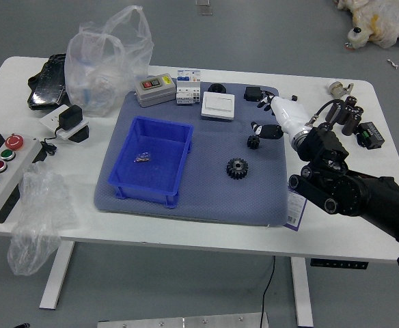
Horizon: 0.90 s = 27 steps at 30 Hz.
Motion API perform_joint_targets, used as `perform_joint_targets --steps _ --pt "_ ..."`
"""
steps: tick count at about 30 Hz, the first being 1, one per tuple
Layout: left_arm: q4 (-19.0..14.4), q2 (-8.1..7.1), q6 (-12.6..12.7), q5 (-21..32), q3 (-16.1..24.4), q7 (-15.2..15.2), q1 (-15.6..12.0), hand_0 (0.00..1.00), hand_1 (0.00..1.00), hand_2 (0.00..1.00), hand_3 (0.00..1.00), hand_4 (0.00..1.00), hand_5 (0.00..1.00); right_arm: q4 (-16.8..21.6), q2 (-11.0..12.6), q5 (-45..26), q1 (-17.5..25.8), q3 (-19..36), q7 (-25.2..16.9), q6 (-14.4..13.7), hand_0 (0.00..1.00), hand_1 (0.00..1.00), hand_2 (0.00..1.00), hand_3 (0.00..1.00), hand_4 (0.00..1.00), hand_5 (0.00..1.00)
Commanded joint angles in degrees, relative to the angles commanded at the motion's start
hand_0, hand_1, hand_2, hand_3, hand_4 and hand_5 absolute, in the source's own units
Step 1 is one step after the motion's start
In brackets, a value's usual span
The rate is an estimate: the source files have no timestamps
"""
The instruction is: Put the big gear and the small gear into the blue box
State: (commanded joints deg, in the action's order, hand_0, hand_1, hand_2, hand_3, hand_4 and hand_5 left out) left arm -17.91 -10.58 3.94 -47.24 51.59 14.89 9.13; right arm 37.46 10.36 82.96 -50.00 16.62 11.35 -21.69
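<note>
- Big gear (238, 168): lies flat on the grey-blue mat (216, 205), apart from the blue box (145, 193). Transfer outstanding.
- Blue box: seated on the mat's left part, open side up. It contains one small item (142, 157), too small to identify; neither gear is inside.
- Small gear (253, 142): on the mat, farther out than the big gear, just beside the right hand's lower dark fingertip. Contact cannot be confirmed.
- Right hand (290, 119): released; fingers spread, nothing grasped. The left hand is out of view; its state cannot be told.
- Step in hand (judged): approach to the small gear for pick-up.
- Next move (judged): align the thumb and fingers on opposite sides of the small gear, close lightly, lift clear of the box wall, then release inside. Caution: a low sideways sweep could push the gear away.
- Far edge of mat: white box (218, 106) and grey device (155, 89); neither requires handling.
</note>
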Motion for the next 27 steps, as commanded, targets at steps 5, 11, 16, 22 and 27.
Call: perform_joint_targets --steps 5,11,16,22,27 --pt "-0.01 -0.06 0.01 -0.10 0.07 0.04 0.02 0.653 0.593 0.584 0.734 0.745 0.610 -0.77 -0.53 -1.92 -0.22 -2.47 0.68 0.85 0.743 0.810 0.835 0.844 0.888 0.532" --pt "0.00 -0.09 0.00 -0.09 0.02 0.01 0.07 0.653 0.593 0.584 0.735 0.746 0.613 -1.06 -0.97 -4.00 -0.45 -5.20 0.15 1.55 0.760 0.817 0.832 0.843 0.916 0.578" --pt "-0.03 -0.09 -0.01 -0.15 0.09 0.09 0.09 0.653 0.593 0.584 0.735 0.747 0.614 -0.99 -1.24 -5.34 -0.48 -6.97 0.40 1.91 0.755 0.802 0.782 0.811 0.908 0.574" --pt "-0.01 -0.14 -0.01 -0.15 0.07 0.02 0.19 0.653 0.593 0.584 0.736 0.747 0.616 -0.65 -1.39 -6.23 -0.32 -8.22 1.01 2.47 0.736 0.769 0.744 0.682 0.906 0.571" --pt "0.00 -0.07 -0.02 0.03 -0.10 -0.08 0.21 0.653 0.593 0.584 0.737 0.746 0.618 -0.08 -1.26 -6.22 -0.29 -8.92 1.40 1.13 0.706 0.739 0.715 0.617 0.641 0.361"
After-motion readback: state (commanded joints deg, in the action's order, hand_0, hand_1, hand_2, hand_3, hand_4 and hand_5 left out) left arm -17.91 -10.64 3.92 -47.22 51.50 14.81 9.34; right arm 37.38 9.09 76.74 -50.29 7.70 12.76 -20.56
